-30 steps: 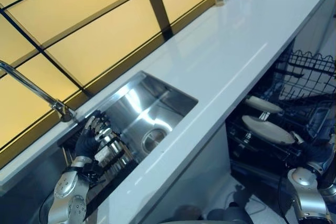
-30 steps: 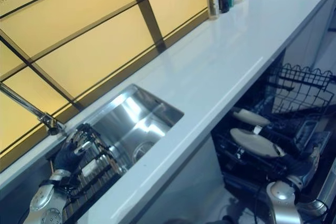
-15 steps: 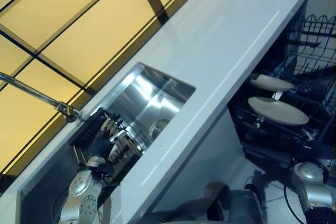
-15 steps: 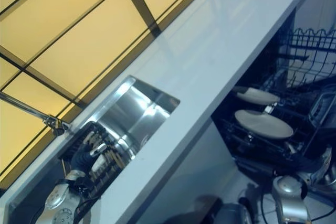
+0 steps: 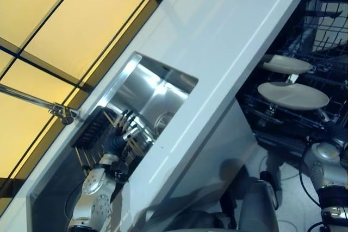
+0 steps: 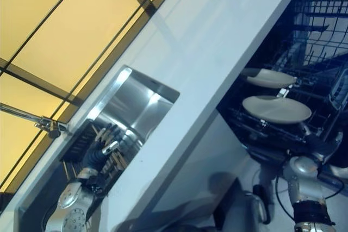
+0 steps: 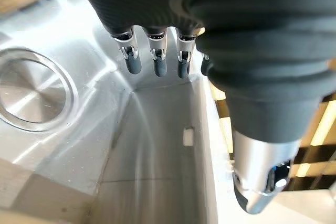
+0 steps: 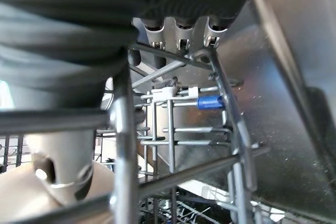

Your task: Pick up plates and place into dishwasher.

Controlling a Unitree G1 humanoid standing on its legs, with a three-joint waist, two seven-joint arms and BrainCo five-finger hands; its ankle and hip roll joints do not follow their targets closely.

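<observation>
The left hand (image 5: 116, 138) reaches down into the stainless sink (image 5: 147, 88), over the dark dish rack (image 5: 93, 133) that sits at the faucet (image 5: 61, 112) end of the basin; in the left wrist view its fingers (image 7: 156, 59) hang straight and apart above the bare steel floor, with the drain (image 7: 29, 95) off to one side and nothing between fingers and thumb (image 7: 265, 174); so this hand holds nothing, and no plate can be made out under it. The plates that can be seen are already loaded: two pale plates, the nearer plate (image 5: 292, 95) and the farther plate (image 5: 286, 64), stand side by side in the lower dishwasher rack (image 5: 283, 126) below the white countertop (image 5: 228, 36), with the upper wire basket (image 6: 326, 20) above them. The right hand (image 8: 63, 145) is down at the dishwasher, close against the rack wires (image 8: 173, 129); its fingers (image 8: 181, 35) show partly behind those wires, and they are straight and open.

The step in hand looks like the fetching of another plate from the sink rack, judged from the empty left hand poised there; whether a plate remains in that rack is too obscured to say. The next move likely calls for lowering the fingers between the rack's uprights, closing on a rim edge-on, and lifting straight up clear of the slats before swinging across the countertop edge; the right arm should clear the wire tines without snagging.
</observation>
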